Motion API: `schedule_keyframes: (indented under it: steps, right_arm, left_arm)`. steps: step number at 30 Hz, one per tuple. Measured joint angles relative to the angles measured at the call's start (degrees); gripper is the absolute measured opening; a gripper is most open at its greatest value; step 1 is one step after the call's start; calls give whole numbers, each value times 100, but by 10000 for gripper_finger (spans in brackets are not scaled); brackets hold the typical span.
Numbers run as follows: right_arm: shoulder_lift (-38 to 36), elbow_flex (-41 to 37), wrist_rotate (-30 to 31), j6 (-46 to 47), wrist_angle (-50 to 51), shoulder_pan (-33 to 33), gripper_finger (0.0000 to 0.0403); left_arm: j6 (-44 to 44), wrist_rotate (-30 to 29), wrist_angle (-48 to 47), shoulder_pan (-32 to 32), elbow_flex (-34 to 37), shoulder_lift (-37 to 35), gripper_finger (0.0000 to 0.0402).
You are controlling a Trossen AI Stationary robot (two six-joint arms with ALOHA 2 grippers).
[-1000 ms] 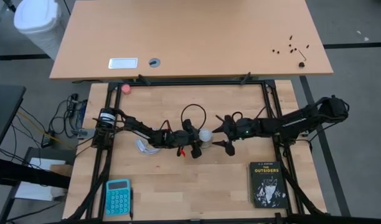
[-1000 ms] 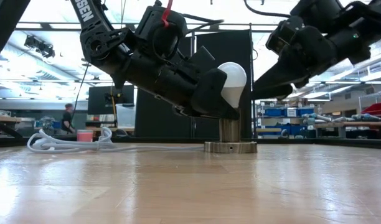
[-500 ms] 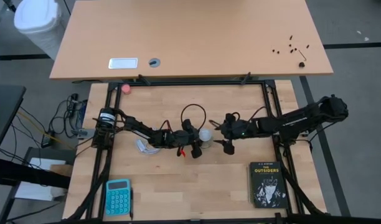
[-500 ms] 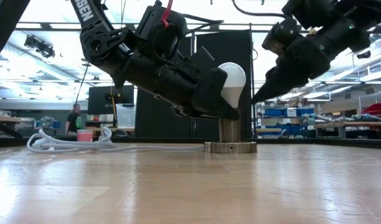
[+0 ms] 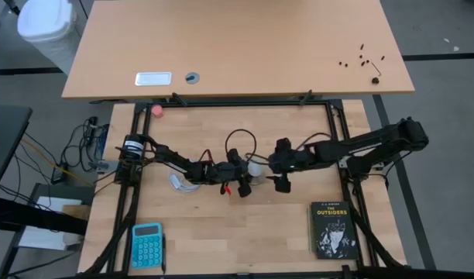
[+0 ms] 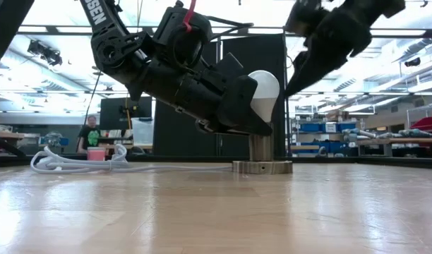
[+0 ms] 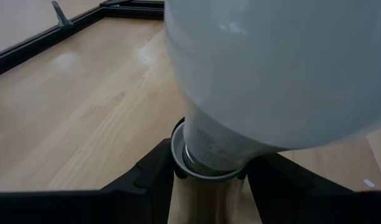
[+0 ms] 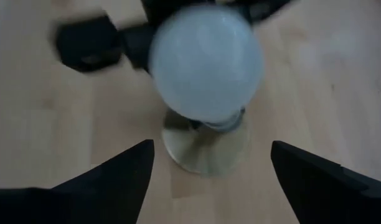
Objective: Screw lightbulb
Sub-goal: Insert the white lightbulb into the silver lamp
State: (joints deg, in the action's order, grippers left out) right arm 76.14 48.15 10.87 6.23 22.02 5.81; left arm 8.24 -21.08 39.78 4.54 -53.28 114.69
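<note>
The white lightbulb [image 6: 264, 95] stands upright in a metallic socket [image 6: 262, 166], whose round disc rests flat on the wooden table. In the high view the bulb [image 5: 254, 166] is at the table's middle. My left gripper [image 7: 206, 186] reaches in from the table's left, slanting down, and is shut at the socket's top, right under the bulb. My right gripper [image 8: 212, 186] hangs open above and to the right of the bulb [image 8: 206, 62], tipped down toward it and touching nothing; the high view shows my right gripper [image 5: 279, 166] just beside the globe. My left gripper pinches the socket's upper collar [image 7: 206, 173], where the bulb's neck enters it, between its two fingers [image 7: 150, 171]. The fingers come from the table's left, slanting slightly down, one on each side of the upright stem. The socket stays standing on its disc on the table.
The socket's white cord [image 6: 82, 164] lies coiled on the table left of the socket. A black book [image 5: 332, 229] lies at the near right, a blue calculator [image 5: 147, 243] at the near left, a pink cylinder [image 5: 156, 110] at the far left. A person [image 6: 92, 134] stands in the room behind.
My right gripper has risen and tipped more steeply downward, and still hangs over the bulb. The left gripper, bulb and socket have kept still.
</note>
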Motion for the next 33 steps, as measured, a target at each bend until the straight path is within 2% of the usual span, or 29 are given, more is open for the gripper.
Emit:
schedule_keyframes:
  steps: [5, 10, 26, 33]
  right_arm:
    - [821, 771, 44, -133, 825, -36, 340]
    - [1291, 1382, 432, -317, 1192, 44, 343]
    - [1515, 1530, 575, -655, 755, 115, 336]
    - [1565, 1531, 599, -931, 439, 134, 318]
  left_arm:
    - [102, 4, 33, 0, 4, 7, 177]
    - [127, 9, 43, 0, 4, 7, 177]
    - [296, -20, 103, 12, 4, 11, 177]
    - [319, -20, 104, 13, 4, 11, 177]
